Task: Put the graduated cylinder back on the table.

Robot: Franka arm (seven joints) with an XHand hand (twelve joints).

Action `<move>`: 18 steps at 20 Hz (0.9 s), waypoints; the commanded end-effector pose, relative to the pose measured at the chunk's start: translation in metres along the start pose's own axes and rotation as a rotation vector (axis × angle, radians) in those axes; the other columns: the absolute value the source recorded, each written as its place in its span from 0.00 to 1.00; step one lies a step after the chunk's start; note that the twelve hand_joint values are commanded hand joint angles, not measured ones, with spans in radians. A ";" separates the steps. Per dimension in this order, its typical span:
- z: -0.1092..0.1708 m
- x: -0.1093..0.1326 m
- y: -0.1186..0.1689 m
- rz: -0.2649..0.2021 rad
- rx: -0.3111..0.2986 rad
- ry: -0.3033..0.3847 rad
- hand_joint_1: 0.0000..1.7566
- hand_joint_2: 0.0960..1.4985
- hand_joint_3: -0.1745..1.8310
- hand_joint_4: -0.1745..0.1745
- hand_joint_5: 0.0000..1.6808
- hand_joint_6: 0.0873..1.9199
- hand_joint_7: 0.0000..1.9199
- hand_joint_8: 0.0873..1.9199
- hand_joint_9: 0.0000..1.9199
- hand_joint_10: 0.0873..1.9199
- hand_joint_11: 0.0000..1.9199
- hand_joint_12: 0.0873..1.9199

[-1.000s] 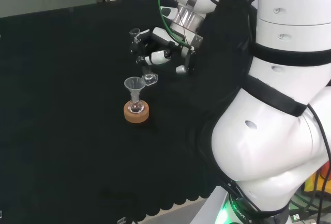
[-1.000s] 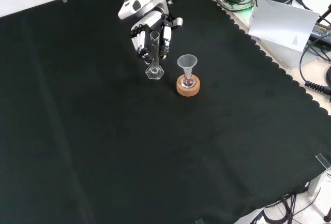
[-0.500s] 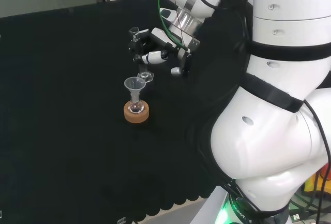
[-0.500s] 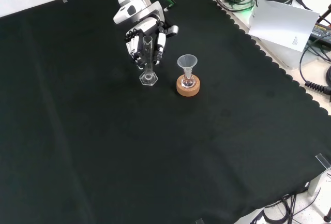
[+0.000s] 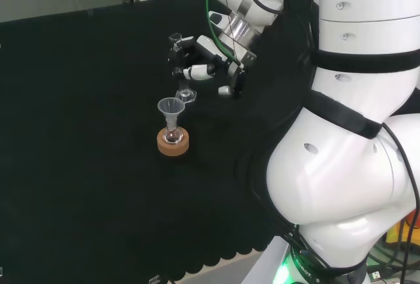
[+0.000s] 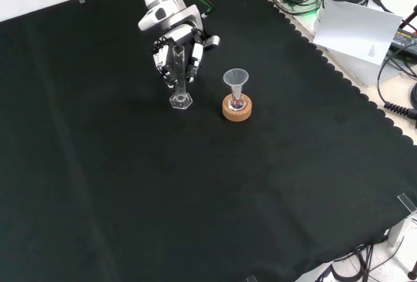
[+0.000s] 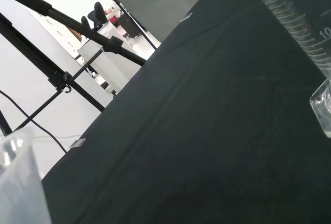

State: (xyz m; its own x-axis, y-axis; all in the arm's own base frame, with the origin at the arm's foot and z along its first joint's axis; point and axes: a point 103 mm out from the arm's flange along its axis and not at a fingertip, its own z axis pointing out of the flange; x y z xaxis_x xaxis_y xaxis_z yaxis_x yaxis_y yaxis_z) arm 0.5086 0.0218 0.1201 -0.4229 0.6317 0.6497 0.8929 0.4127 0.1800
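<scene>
Hand (image 6: 176, 54) curled round graduated cylinder (image 6: 179, 79), gripping upper tube. Cylinder upright, hexagonal base at or just above black cloth (image 6: 130, 184), contact unclear. Sits left of cork stand (image 6: 236, 108) in front view, near it, apart. Flask with funnel (image 6: 236, 80) on stand.

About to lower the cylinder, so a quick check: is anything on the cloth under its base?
Nothing visible. The hand holds the cylinder upright over bare cloth. The nearest thing is the funnel in a flask on a cork ring, to the cylinder's right in the front view and apart from it.
</scene>
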 end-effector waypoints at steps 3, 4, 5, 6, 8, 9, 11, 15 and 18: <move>0.000 -0.006 0.002 0.011 -0.001 0.016 0.72 0.71 0.09 0.00 0.61 0.46 0.55 0.45 0.76 0.00 0.63 0.37; 0.001 -0.007 0.002 0.011 -0.002 0.018 0.72 0.71 0.09 0.00 0.61 0.46 0.55 0.45 0.76 0.00 0.63 0.37; 0.001 -0.008 0.002 0.012 -0.001 0.018 0.72 0.71 0.09 0.00 0.61 0.46 0.55 0.45 0.76 0.00 0.63 0.37; 0.001 -0.009 0.002 0.014 -0.002 0.018 0.72 0.71 0.09 0.00 0.61 0.46 0.55 0.45 0.76 0.00 0.63 0.37; 0.002 -0.009 0.003 0.018 0.001 0.016 0.72 0.71 0.09 0.00 0.61 0.46 0.55 0.45 0.76 0.00 0.63 0.37; 0.003 -0.009 0.003 0.022 0.002 0.014 0.72 0.71 0.09 0.00 0.61 0.46 0.55 0.45 0.76 0.00 0.63 0.37; 0.008 -0.010 0.006 0.027 0.005 0.013 0.72 0.71 0.09 0.00 0.61 0.46 0.55 0.45 0.76 0.00 0.63 0.37; 0.014 -0.019 0.006 0.026 -0.006 0.018 0.72 0.71 0.09 0.00 0.61 0.46 0.55 0.45 0.76 0.00 0.63 0.37; 0.015 -0.019 0.004 0.030 -0.004 0.007 0.72 0.71 0.09 0.00 0.61 0.47 0.55 0.45 0.76 0.00 0.63 0.37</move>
State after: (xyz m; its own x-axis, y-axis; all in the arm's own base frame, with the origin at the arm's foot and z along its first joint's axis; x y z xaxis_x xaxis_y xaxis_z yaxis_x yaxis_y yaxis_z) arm 0.5172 0.0226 0.0994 -0.3947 0.6331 0.6659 0.9041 0.3968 0.1585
